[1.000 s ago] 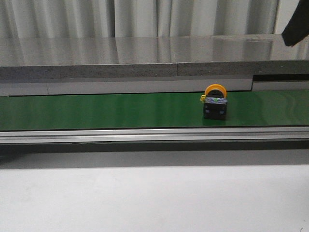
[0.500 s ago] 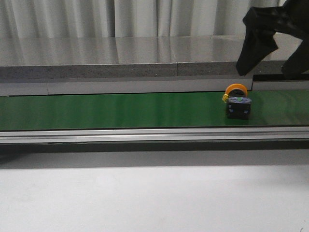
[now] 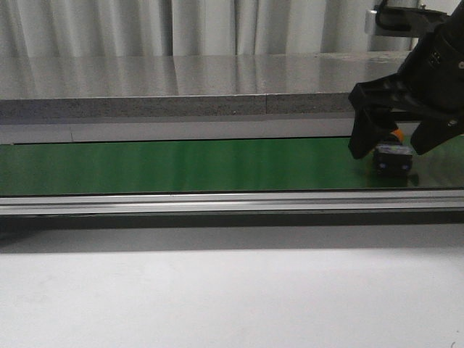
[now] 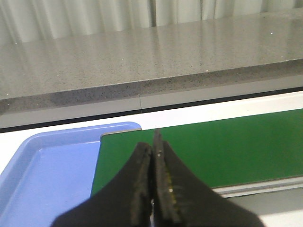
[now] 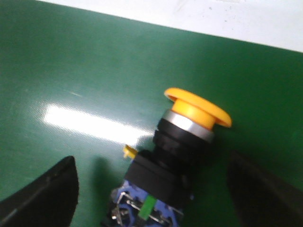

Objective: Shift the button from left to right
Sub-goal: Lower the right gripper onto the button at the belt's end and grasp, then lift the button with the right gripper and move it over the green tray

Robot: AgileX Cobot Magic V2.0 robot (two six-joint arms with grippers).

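The button lies on its side on the green belt at the far right, yellow cap pointing away. In the right wrist view the button shows its yellow cap, black body and blue terminal end. My right gripper is open and straddles the button, one finger on each side, not touching it. My left gripper is shut and empty over the belt's left end; it does not show in the front view.
A blue tray sits beside the belt's left end. A grey stone ledge runs behind the belt, a metal rail along its front, and a white table surface lies nearer.
The button has travelled right along the belt. My right arm has come down from the upper right and now brackets the button with open fingers.
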